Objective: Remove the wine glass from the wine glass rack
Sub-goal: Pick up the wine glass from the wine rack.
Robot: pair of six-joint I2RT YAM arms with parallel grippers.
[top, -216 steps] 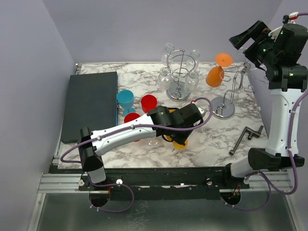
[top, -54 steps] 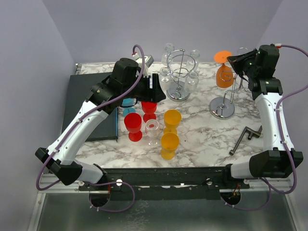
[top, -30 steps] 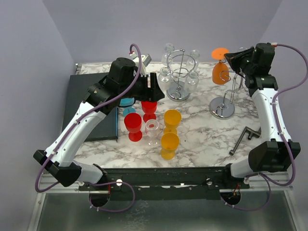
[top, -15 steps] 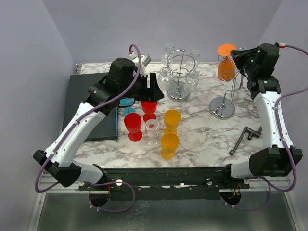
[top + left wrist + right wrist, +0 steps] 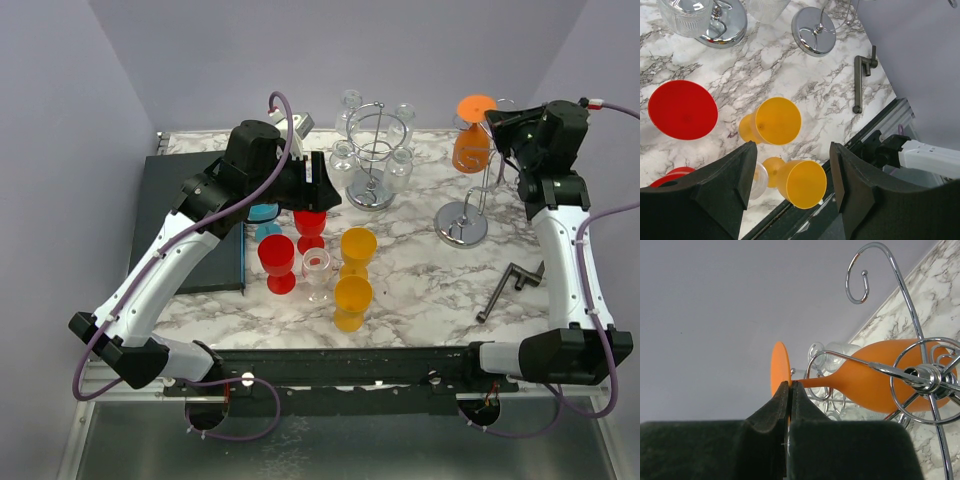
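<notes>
An orange wine glass (image 5: pixel 470 148) hangs tilted, foot up, at the top of the chrome wine glass rack (image 5: pixel 462 222) at the back right. My right gripper (image 5: pixel 493 122) is shut on the rim of the glass's flat foot (image 5: pixel 778 367). In the right wrist view the gripper (image 5: pixel 789 386) pinches that disc edge-on. The stem runs to the bowl (image 5: pixel 875 382) past a wire loop of the rack (image 5: pixel 920 374). My left gripper (image 5: pixel 320 185) hovers open over the cups, and in its wrist view (image 5: pixel 790 150) nothing lies between the fingers.
A second chrome stand with clear glasses (image 5: pixel 375 150) is at the back middle. Red (image 5: pixel 277 255), yellow (image 5: pixel 352 295) and clear (image 5: pixel 317 265) cups stand in the middle. A dark mat (image 5: pixel 190 215) lies left, a grey crank handle (image 5: pixel 510 285) right.
My right gripper has carried the orange glass's foot a little to the right, and the bowl has swung with it. The left arm has risen and moved aside, and its gripper has opened partway.
</notes>
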